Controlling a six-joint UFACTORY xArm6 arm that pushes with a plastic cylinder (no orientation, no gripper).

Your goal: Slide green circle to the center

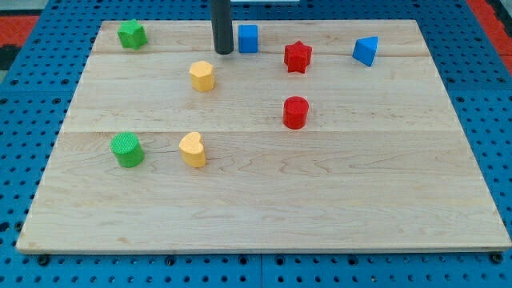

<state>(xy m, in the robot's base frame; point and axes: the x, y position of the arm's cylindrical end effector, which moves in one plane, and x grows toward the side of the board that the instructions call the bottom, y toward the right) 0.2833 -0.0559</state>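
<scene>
The green circle block (pixel 126 150) sits on the wooden board (pixel 336 200) at the view's left, below the middle line. My tip (pixel 223 52) rests near the view's top centre, just left of the blue cube (pixel 248 38) and above the yellow hexagon-like block (pixel 202 76). The tip is far up and right of the green circle. A yellow heart (pixel 193 149) lies just right of the green circle.
A green star-like block (pixel 132 34) is at the top left. A red star (pixel 298 57) and a blue triangular block (pixel 366 50) are at the top right. A red cylinder (pixel 295 112) stands right of centre. Blue pegboard surrounds the board.
</scene>
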